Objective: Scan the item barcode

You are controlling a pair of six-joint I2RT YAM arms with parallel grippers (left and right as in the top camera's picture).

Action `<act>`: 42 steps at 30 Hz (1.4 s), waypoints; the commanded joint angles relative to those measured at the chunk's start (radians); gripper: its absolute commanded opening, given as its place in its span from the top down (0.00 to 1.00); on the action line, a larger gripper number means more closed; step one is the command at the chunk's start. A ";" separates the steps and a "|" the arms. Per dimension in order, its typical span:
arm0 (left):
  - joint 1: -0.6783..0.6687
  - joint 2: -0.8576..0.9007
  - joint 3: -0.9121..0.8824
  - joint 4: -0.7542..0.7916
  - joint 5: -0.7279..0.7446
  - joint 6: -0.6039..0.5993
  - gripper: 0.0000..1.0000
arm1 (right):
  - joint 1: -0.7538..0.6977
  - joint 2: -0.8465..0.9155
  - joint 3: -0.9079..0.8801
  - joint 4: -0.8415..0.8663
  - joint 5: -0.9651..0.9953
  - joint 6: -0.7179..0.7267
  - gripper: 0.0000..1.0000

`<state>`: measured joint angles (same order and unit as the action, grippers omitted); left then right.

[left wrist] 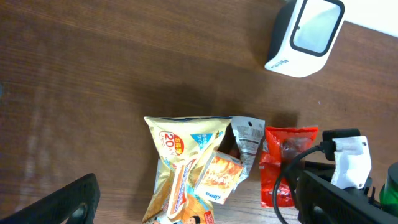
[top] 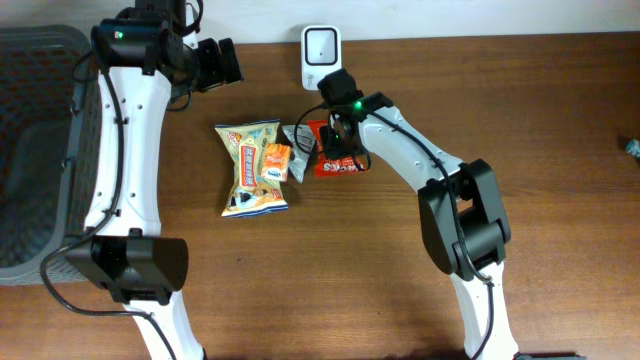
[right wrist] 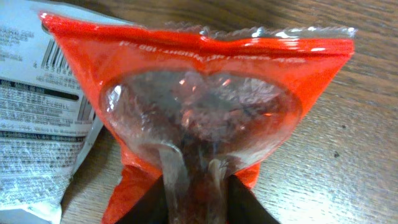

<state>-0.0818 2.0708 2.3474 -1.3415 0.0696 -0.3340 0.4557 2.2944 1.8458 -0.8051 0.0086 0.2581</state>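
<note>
The right hand (right wrist: 198,190) pinches the middle of the red packet (right wrist: 199,74), which lies, seemingly unlifted, on the table (top: 560,120) beside a white sachet (right wrist: 37,112) and in front of the scanner (top: 320,48). The left hand (top: 218,62) hovers wide open, well apart.

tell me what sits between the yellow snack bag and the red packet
A small grey packet lies between yellow snack bag and red packet; clearest in left wrist view.
</note>
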 commanded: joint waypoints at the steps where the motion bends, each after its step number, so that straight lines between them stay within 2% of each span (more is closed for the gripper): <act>1: 0.006 -0.009 0.000 0.002 -0.011 -0.007 0.01 | -0.021 -0.011 0.053 -0.041 0.022 0.039 0.91; 3: 0.006 -0.009 0.000 0.002 -0.011 -0.007 0.01 | -0.034 -0.011 0.105 -0.105 0.017 0.040 0.96; 5: 0.006 -0.009 0.000 0.002 -0.011 -0.007 0.01 | -0.046 -0.012 0.143 -0.152 -0.035 0.040 0.96; 8: 0.006 -0.009 0.000 0.002 -0.011 -0.007 0.01 | -0.082 -0.013 0.209 -0.201 -0.218 0.040 0.96; 16: 0.006 -0.009 0.000 0.002 -0.011 -0.007 0.01 | -0.336 -0.012 0.275 -0.212 -1.120 0.099 0.96; 20: 0.006 -0.009 0.000 0.002 -0.011 -0.007 0.01 | -0.393 -0.012 0.274 -0.212 -1.350 0.098 0.96; 23: 0.006 -0.009 0.000 0.002 -0.011 -0.007 0.01 | -0.396 -0.012 0.274 -0.212 -1.450 0.087 0.96; 25: 0.006 -0.009 0.000 0.002 -0.011 -0.007 0.01 | -0.392 -0.012 0.273 -0.219 -1.385 0.013 0.96; 26: 0.006 -0.009 0.000 0.002 -0.011 -0.007 0.01 | -0.391 -0.012 0.273 -0.260 -1.256 0.001 0.96; 29: 0.006 -0.009 0.000 0.002 -0.011 -0.007 0.01 | -0.380 -0.012 0.272 -0.412 -0.608 0.013 0.96; 31: 0.006 -0.009 0.000 0.002 -0.011 -0.007 0.01 | -0.363 -0.012 0.271 -0.467 -0.401 0.012 0.95; 32: 0.006 -0.009 0.000 0.002 -0.011 -0.007 0.01 | -0.356 -0.012 0.271 -0.483 -0.346 0.012 0.91; 33: 0.006 -0.009 0.000 0.002 -0.011 -0.007 0.01 | -0.342 -0.012 0.271 -0.515 -0.245 0.011 0.74; 35: 0.007 -0.009 0.000 0.002 -0.011 -0.007 0.01 | -0.322 -0.012 0.271 -0.550 -0.155 0.011 0.14; 36: 0.007 -0.009 0.000 0.002 -0.011 -0.007 0.01 | -0.310 -0.012 0.271 -0.560 -0.151 -0.001 0.02; 41: 0.006 -0.009 0.000 0.002 -0.011 -0.007 0.01 | -0.212 -0.012 0.271 -0.671 -0.148 -0.152 0.01; 42: 0.006 -0.009 0.000 0.002 -0.011 -0.007 0.01 | -0.182 -0.012 0.271 -0.702 -0.093 -0.153 0.01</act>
<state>-0.0818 2.0708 2.3474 -1.3418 0.0696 -0.3340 0.2066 2.2929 2.1059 -1.4536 -0.1776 0.1806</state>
